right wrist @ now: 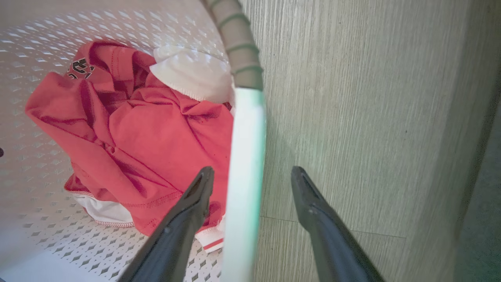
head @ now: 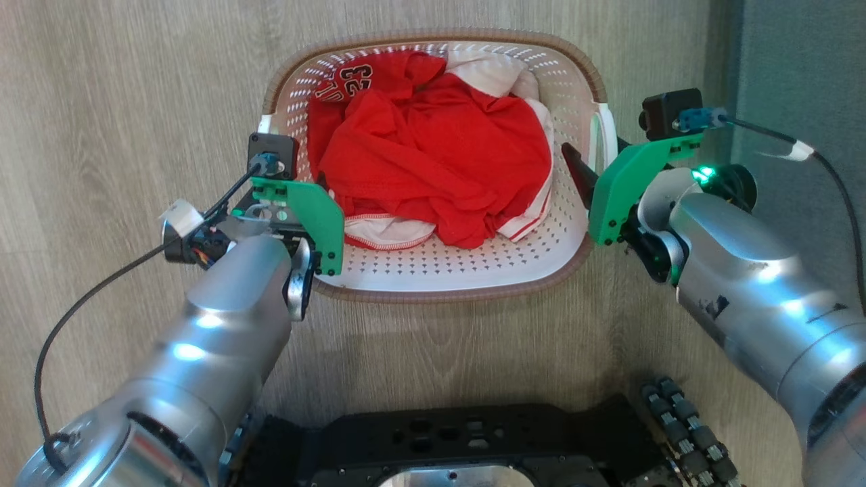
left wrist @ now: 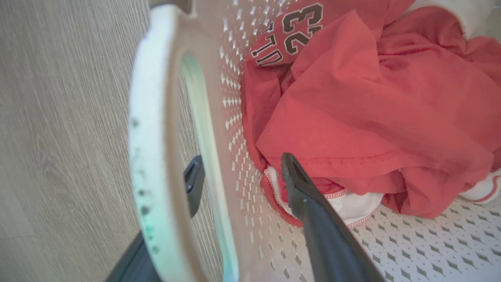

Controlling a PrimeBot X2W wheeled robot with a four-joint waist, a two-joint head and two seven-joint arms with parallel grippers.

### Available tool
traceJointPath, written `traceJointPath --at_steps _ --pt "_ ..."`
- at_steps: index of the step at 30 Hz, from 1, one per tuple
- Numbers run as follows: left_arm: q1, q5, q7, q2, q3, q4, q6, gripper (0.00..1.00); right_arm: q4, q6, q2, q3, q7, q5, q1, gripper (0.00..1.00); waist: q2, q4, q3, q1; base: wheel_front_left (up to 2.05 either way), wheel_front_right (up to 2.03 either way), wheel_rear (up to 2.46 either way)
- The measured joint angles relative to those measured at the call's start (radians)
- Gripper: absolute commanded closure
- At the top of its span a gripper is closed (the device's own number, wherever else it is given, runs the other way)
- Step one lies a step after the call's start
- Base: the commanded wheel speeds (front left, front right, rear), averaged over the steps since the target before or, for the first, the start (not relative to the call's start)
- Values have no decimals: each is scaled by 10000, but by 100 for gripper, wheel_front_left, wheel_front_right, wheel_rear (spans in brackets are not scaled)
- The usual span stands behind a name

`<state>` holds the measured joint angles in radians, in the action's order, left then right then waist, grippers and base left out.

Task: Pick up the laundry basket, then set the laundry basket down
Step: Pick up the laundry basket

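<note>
as the cream-white perforated plastic laundry basket point(head: 446, 295) rests on the wood-grain floor point(head: 135, 101) between the arms, the left gripper point(left wrist: 240, 170) and right gripper point(right wrist: 251, 176) each straddle a white side handle point(left wrist: 152, 117), jaws released.

Bright even light, glare on silver forearms point(head: 203, 325), blurry wrist-view foregrounds.

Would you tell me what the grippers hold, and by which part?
Nothing yet: left gripper and right gripper stand open, straddling handles of the laundry basket.
</note>
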<state>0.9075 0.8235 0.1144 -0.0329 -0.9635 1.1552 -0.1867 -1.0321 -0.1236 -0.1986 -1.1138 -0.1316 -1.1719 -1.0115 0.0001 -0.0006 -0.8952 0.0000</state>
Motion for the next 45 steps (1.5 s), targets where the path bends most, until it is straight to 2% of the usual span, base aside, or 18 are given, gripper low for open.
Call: traceJointPath --at_steps 10,11,12,13,27,31,40,45 --pt "208 692 25 -4 -637 -128 -84 0 -207 0 6 -408 -8 -316 -288 0 -1 104 -215 0 0 0 0" --pt "209 788 25 -6 -665 -161 -84 4 -209 0 6 -456 -8 -355 -288 0 -1 112 -225 0 0 0 0" --pt "211 894 21 -10 -698 -182 -82 69 -215 0 6 -489 -8 -385 -287 58 -1 119 -234 0 0 0 0" --pt "213 999 15 -33 -752 -188 -79 100 -217 0 4 -491 -17 -462 -287 100 -1 125 -239 0 0 0 0" --pt "314 1919 -10 -73 -1620 -322 -67 100 -278 2 -337 -936 52 -867 -289 100 -1 211 -96 0 0 0 0" --pt "314 1973 -564 -75 -2236 -293 144 100 -245 2 -410 -1193 717 -865 -269 100 -1 224 196 0 0 0 0" --pt "-68 2443 -1935 -84 -2704 -341 470 100 134 4 -593 -1429 2293 -884 239 100 -1 315 1585 0 0 0 0" --pt "-290 2257 -2679 -102 -2934 -301 945 100 280 15 -621 -1473 2817 -1039 735 100 -1 366 2487 0 0 0 0"
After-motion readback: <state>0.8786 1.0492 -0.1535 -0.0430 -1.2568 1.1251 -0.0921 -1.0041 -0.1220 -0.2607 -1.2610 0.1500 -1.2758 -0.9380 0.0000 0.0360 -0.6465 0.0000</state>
